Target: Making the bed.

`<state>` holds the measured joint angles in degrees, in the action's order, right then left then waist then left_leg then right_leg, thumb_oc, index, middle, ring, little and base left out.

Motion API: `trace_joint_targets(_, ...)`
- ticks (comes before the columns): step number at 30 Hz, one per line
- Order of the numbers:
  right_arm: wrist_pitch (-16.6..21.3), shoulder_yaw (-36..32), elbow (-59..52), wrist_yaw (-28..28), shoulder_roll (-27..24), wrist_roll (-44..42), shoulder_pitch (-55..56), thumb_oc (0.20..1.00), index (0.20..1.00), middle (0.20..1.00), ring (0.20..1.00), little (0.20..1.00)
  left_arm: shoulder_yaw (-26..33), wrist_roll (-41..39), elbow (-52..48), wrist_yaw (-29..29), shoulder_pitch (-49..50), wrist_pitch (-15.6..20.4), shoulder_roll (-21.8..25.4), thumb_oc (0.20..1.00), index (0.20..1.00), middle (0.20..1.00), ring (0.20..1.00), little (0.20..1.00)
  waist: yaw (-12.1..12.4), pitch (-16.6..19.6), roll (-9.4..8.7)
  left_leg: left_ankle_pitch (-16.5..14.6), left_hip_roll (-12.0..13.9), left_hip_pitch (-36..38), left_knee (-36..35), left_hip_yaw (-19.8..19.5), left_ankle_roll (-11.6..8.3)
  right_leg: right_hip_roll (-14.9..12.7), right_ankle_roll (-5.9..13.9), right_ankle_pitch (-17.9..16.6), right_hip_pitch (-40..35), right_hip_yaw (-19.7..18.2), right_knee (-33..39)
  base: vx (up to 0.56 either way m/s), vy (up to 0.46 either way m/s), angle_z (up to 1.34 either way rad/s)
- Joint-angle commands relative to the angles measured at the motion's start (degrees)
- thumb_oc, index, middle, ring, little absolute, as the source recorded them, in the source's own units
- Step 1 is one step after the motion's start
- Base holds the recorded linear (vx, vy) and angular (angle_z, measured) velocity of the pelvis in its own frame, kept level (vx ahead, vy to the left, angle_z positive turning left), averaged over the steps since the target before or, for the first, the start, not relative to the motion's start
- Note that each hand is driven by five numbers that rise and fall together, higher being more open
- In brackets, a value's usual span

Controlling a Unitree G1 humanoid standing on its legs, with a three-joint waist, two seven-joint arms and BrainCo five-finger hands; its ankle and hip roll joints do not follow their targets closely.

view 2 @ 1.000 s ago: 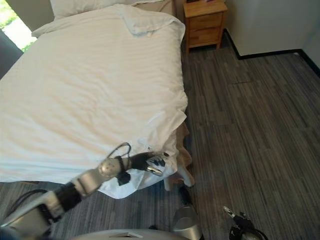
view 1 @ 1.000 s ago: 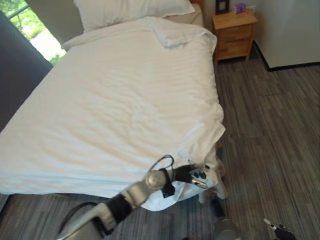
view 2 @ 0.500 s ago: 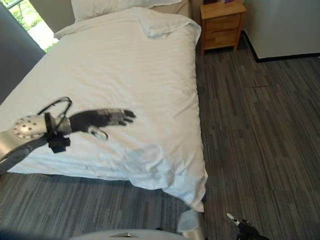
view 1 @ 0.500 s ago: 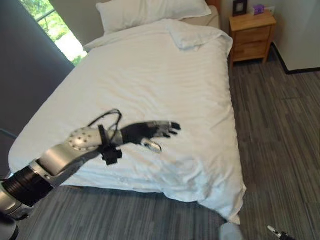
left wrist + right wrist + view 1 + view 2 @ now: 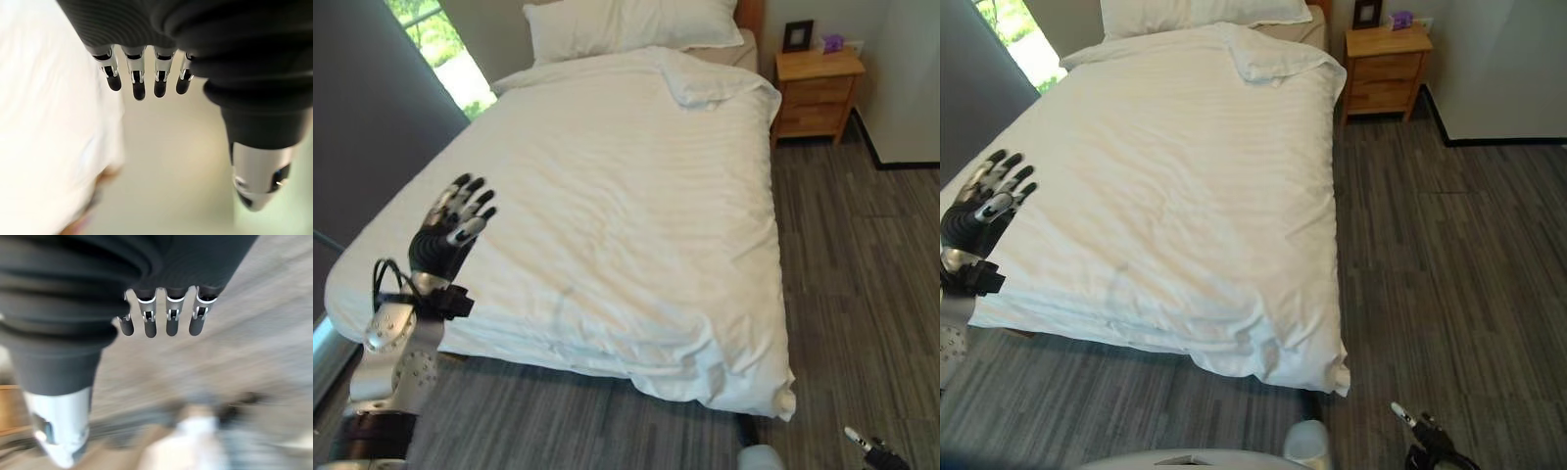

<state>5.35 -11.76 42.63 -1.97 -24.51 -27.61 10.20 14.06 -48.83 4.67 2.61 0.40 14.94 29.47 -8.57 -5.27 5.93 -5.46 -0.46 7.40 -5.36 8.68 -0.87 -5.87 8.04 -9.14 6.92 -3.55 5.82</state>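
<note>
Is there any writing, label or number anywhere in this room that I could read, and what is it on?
No text can be read anywhere.
Dark picture frame on the wooden nightstand: too small to tell whether it bears any writing.
Small purple thing beside it: any print is too small to read.
White duvet and pillow: plain, no lettering.
Left hand, raised with fingers straight: no marking shows.

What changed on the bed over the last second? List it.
The left hand let go of the duvet's near corner, swept across the bed to its left side and rose, fingers now spread and holding nothing. The corner lies smoother, draped over the edge. The pillow, the nightstand and the low right hand stayed put.
</note>
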Motion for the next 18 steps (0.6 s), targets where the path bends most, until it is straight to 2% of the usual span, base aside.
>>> trace_joint_targets(1, 5.55, -2.12, -9.05, -4.09, -2.39, -1.33, -5.39, 1.0, 1.0, 1.0, 1.0, 1.0, 0.61, 5.46, -3.24, -6.99, -0.35, 5.03, -3.08, 1.0, 1.0, 1.0, 1.0, 1.0, -0.42, -1.37, -2.58, 5.84, -0.18, -5.05, 0.36, -3.0, -1.08, -0.62, 0.69, 5.31, -6.03, 0.18, -3.26, -0.02, -0.013, -0.04)
trace_joint_targets(2, 6.23, -1.25, -13.19, -3.6, -2.89, -1.57, -6.46, 1.0, 1.0, 1.0, 1.0, 1.0, -0.23, 4.11, -2.66, -7.5, -0.59, 5.19, -5.38, 1.0, 1.0, 1.0, 1.0, 1.0, -0.13, -1.69, -3.29, 5.83, -0.15, -5.22, 0.36, -3.0, -0.94, -0.63, 0.56, 5.23, -5.78, 0.12, -3.22, -0.03, -0.015, -0.05)
trace_joint_targets(4, 6.83, 0.04, -19.88, -1.47, -3.98, -2.54, -7.25, 1.0, 1.0, 1.0, 1.0, 1.0, -0.72, 4.82, -1.17, -7.23, 0.3, 4.5, -6.76, 1.0, 1.0, 1.0, 1.0, 1.0, 0.53, -2.22, -4.1, 5.88, -0.04, -5.41, 0.36, -2.79, -0.84, -0.64, 0.51, 5.09, -5.68, 0.05, -3.13, -0.02, -0.016, -0.01)
trace_joint_targets(5, 7.02, 2.13, -25.3, 2.22, -5.22, -5.56, -7.37, 0.564, 0.564, 0.564, 0.564, 0.564, -1.68, 5.15, -1.38, -5.86, 1.52, 3.8, -7.69, 1.0, 1.0, 1.0, 1.0, 1.0, 1.62, -2.79, -4.97, 6.13, 0.01, -5.68, 0.36, -2.9, -0.83, -0.57, 0.45, 4.92, -5.59, 0.16, -2.98, -0.04, -0.036, -0.05)
trace_joint_targets(6, 6.85, 3.65, -27.51, 4.07, -5.67, -6.44, -7.66, 0.2, 0.2, 0.2, 0.2, 0.2, -2.56, 3.87, -1.13, -5.02, 1.86, 3.52, -8.56, 1.0, 1.0, 1.0, 1.0, 1.0, 1.98, -2.94, -5.28, 6.25, 0.01, -5.85, 0.36, -2.99, -0.83, -0.55, 0.44, 4.86, -5.51, 0.27, -2.93, -0.08, -0.049, -0.04)
trace_joint_targets(7, 6.11, 8.64, -30.54, 7.57, -7.05, -7.81, -9.99, 0.2, 0.2, 0.2, 0.2, 0.2, -4.89, 3.58, -1.26, -3.69, 2.58, 2.88, -9.53, 1.0, 1.0, 1.0, 1.0, 1.0, 3.23, -3.7, -5.9, 6.46, 0.16, -6.44, 0.36, -2.89, -0.84, -0.46, 0.59, 4.46, -5.0, 0.67, -2.68, -0.07, -0.034, 0.0)
trace_joint_targets(9, 5.63, 10.79, -30.83, 8.62, -7.3, -8.37, -11.03, 0.2, 0.2, 0.2, 0.2, 0.2, -5.79, 3.77, -1.4, -3.15, 2.95, 2.46, -9.58, 1.0, 1.0, 1.0, 1.0, 1.0, 3.67, -3.88, -6.06, 6.57, 0.22, -6.65, 0.36, -2.82, -0.84, -0.41, 0.59, 4.34, -4.87, 0.76, -2.63, -0.05, -0.029, 0.01)
trace_joint_targets(10, 4.32, 17.46, -31.3, 10.93, -7.29, -8.52, -15.02, 0.2, 0.2, 0.2, 0.2, 0.2, -7.59, 3.42, -0.54, -1.93, 3.31, 1.77, -9.77, 1.0, 1.0, 1.0, 1.0, 1.0, 5.04, -4.46, -6.39, 6.77, 0.36, -6.9, 0.36, -2.5, -0.84, -0.27, 0.7, 3.96, -4.48, 1.21, -2.55, -0.03, -0.02, -0.02)
trace_joint_targets(11, 4.36, 17.57, -31.19, 10.95, -7.29, -8.54, -15.16, 0.2, 0.2, 0.2, 0.2, 0.2, -7.5, 3.41, -0.53, -1.91, 3.3, 1.78, -9.77, 1.0, 1.0, 1.0, 1.0, 1.0, 4.99, -4.51, -6.41, 6.75, 0.36, -6.87, 0.36, -2.46, -0.84, -0.26, 0.7, 3.96, -4.49, 1.17, -2.56, -0.05, -0.029, -0.03)
trace_joint_targets(12, 3.87, 19.95, -31.44, 11.71, -6.9, -8.9, -16.63, 0.2, 0.2, 0.2, 0.2, 0.2, -7.77, 3.28, -0.54, -1.71, 3.37, 1.6, -9.97, 1.0, 1.0, 1.0, 1.0, 1.0, 5.57, -4.8, -6.48, 6.8, 0.44, -6.98, 0.36, -2.17, -0.86, -0.23, 0.71, 3.84, -4.31, 1.29, -2.59, -0.03, -0.013, -0.06)
trace_joint_targets(14, 2.07, 29.62, -29.93, 15.37, -3.81, -9.8, -22.34, 0.2, 0.2, 0.2, 0.2, 0.2, -8.95, 2.86, 0.18, -1.3, 3.88, 1.3, -11.27, 1.0, 1.0, 1.0, 1.0, 1.0, 7.44, -5.46, -6.47, 6.83, 0.6, -7.15, 0.36, -1.21, -0.98, -0.32, 0.95, 3.3, -3.93, 2.35, -2.39, -0.03, -0.015, -0.1)
trace_joint_targets(16, 1.64, 31.0, -29.46, 15.61, -3.63, -9.06, -23.26, 0.2, 0.2, 0.2, 0.2, 0.2, -8.87, 2.86, -0.06, -1.13, 4.19, 1.1, -11.31, 1.0, 1.0, 1.0, 1.0, 1.0, 7.68, -5.68, -6.41, 6.83, 0.63, -7.13, 0.36, -1.04, -1.04, -0.36, 1.02, 3.14, -3.94, 2.57, -2.28, -0.01, -0.006, -0.12)
trace_joint_targets(18, 0.42, 34.5, -26.23, 16.6, -0.27, -9.99, -25.16, 0.2, 0.2, 0.2, 0.2, 0.2, -9.13, 2.04, -0.54, -0.4, 4.98, 0.84, -11.84, 1.0, 1.0, 1.0, 1.0, 1.0, 8.41, -6.02, -5.95, 6.89, 0.66, -7.17, 0.36, -0.6, -1.22, -0.51, 1.25, 2.73, -3.87, 3.31, -1.8, 0.0, 0.0, 0.0)
